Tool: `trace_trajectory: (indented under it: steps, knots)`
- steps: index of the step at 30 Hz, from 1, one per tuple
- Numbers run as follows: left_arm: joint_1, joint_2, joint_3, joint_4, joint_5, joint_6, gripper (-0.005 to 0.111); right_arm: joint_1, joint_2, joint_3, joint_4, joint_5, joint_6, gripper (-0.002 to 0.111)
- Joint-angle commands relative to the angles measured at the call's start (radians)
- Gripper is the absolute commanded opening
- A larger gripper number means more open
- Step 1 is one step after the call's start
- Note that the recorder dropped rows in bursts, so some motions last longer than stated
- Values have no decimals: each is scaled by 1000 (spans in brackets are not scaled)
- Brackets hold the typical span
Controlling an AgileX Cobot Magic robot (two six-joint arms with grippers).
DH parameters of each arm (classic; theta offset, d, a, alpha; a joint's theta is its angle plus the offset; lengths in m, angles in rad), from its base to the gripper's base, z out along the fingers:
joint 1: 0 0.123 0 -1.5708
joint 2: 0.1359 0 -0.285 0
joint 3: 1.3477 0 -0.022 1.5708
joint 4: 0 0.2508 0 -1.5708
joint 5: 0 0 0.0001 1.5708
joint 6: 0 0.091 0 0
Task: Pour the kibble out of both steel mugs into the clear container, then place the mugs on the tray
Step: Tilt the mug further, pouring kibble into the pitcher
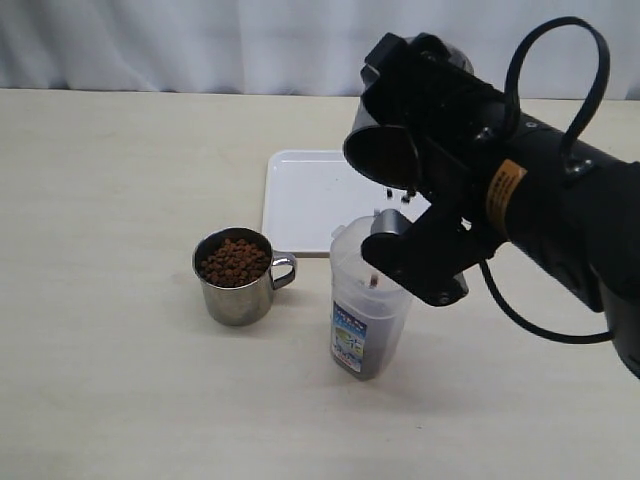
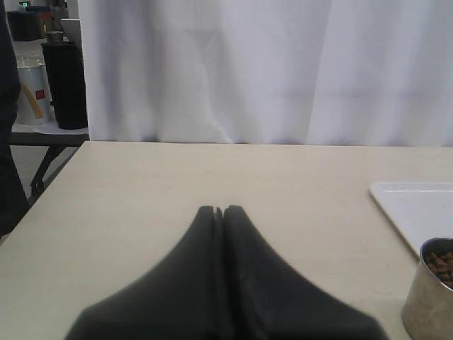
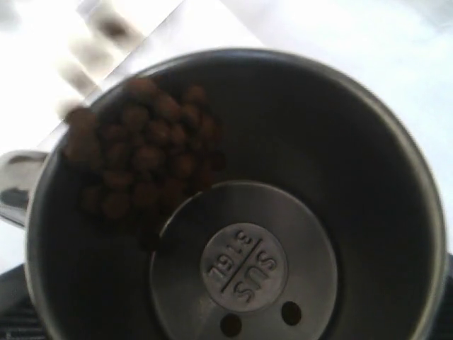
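Cream-coloured tabletop (image 1: 100, 380) is spreading bare across the left of the exterior view, and a pale pleated curtain (image 1: 150, 40) is hanging along the top of the frame behind it. My left gripper (image 2: 221, 212) is showing only in its own wrist camera. Its two black fingers are pressing flat together with nothing between them, well above the table and facing the curtain. Past the table's far corner a dark side stand (image 2: 42, 134) is carrying a black cylinder (image 2: 65, 85) and a white cup (image 2: 30, 92).

Left of centre in the exterior view, the standing steel mug (image 1: 237, 278) is sitting upright on the table, filled with kibble (image 1: 233, 262), its handle pointing right. Behind it to the right, the tray (image 1: 300, 200) is lying flat. The clear container (image 1: 365, 320) is standing at centre, just in front of the tray's near edge, with its blue label facing the camera.

Above it, at upper right, my right gripper (image 1: 395, 165) is clamping the tilted steel mug (image 1: 375, 150), fingers spread wide around its body and mouth tipping downward. A few pellets (image 1: 405, 198) are dropping towards the container's rim. My right wrist camera is looking into that mug, where a clump of kibble is lying against one side of the wall.
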Motion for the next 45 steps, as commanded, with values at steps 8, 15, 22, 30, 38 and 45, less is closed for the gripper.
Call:
trace_trajectory:
  steps: [8, 15, 22, 30, 38, 45]
  knots:
    - [-6, -3, 2, -4, -12, 5, 0, 3, -4, -6, -13, 13, -39, 4]
    - [-6, -3, 2, -4, -12, 5, 0, 3, -4, -6, -13, 13, -39, 4]
    - [-6, -3, 2, -4, -12, 5, 0, 3, -4, -6, -13, 13, -39, 4]
    - [-6, -3, 2, -4, -12, 5, 0, 3, -4, -6, -13, 31, -21, 4]
    - [-6, -3, 2, -3, -12, 5, 0, 72, -4, 2, -13, 125, -14, 4]
    - [-6, -3, 2, -4, -12, 5, 0, 72, -4, 2, -13, 143, -12, 4]
